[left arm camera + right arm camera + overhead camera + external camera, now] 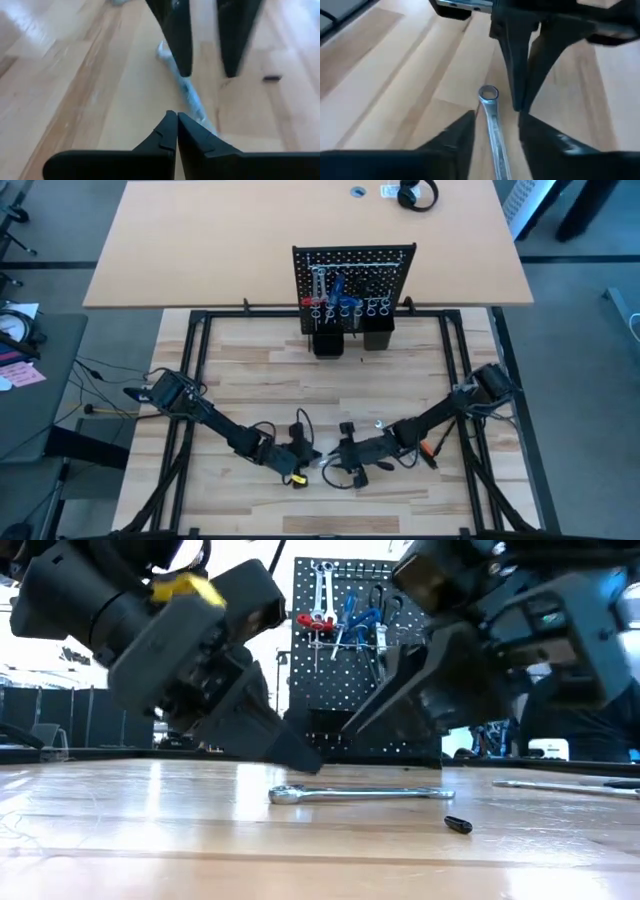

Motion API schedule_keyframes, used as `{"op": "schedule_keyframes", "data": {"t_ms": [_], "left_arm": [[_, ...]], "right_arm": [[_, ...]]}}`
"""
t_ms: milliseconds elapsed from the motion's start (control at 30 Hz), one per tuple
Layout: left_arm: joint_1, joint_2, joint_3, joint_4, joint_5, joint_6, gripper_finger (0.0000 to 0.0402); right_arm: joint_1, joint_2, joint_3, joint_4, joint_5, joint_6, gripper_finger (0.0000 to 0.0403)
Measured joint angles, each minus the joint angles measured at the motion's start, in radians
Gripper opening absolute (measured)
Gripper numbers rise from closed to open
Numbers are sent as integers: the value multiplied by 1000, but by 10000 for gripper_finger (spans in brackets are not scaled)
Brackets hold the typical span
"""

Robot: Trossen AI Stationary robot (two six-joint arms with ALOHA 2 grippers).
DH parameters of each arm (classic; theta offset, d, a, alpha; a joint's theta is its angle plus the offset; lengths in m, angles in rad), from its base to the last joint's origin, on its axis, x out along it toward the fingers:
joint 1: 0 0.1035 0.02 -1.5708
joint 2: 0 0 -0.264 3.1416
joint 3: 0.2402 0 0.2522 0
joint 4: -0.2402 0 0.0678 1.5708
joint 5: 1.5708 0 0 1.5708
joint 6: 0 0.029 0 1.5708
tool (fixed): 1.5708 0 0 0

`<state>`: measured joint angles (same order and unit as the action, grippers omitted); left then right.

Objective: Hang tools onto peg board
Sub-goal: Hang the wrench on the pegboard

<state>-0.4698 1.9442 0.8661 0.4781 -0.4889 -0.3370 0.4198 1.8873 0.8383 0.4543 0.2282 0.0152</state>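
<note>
We are low over the near worktop [250,370] with both arms meeting in the middle. The silver wrench [360,794] lies flat on the wood, ring end toward the left arm, and nothing is lifting it. Our left tool [177,131] has its two tips pressed together, empty, hanging just above the wrench's shaft. Our right tool [496,131] stands apart, its tips straddling the shaft on either side, the ring end showing just ahead of them. A small dark bit [458,825] lies on the wood near the wrench.

Far across the worktop the peg board [353,275] stands upright with several tools already hung on it, a red-handled one among them.

To do this well, we judge the right tool should settle lower, centred over the shaft, tips touching wood before closing, so the thin metal cannot skid out sideways. The left tool looks placed to steady the wrench; it should keep clear of the right's tips.
</note>
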Motion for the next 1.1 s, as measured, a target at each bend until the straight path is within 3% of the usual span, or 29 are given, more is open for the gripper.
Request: {"op": "schedule_keyframes", "data": {"t_ms": [167, 267, 367, 533, 600, 867, 1100], "left_arm": [[0, 0, 0, -59, -14, -21, 1], [0, 0, 0, -68, -16, -23, 1], [-1, 0, 0, -72, -18, -23, 0], [-1, 0, 0, -74, -22, -24, 0], [-1, -1, 0, -88, -30, -49, 0], [-2, -63, 0, -156, -94, -95, 16], [-2, -80, 0, -123, -49, -118, 122]], "right_arm": [[-39, 98, 0, 79, -47, 12, 223], [-66, 126, 1, 54, -107, 48, 230], [-87, 151, 1, 20, -157, 68, 194], [-103, 183, 0, 26, -177, 67, 68], [-106, 192, 0, 36, -188, 67, 37], [-102, 128, -10, 5, -159, 58, 37], [-62, 51, -16, -70, -29, 20, 37]]}}
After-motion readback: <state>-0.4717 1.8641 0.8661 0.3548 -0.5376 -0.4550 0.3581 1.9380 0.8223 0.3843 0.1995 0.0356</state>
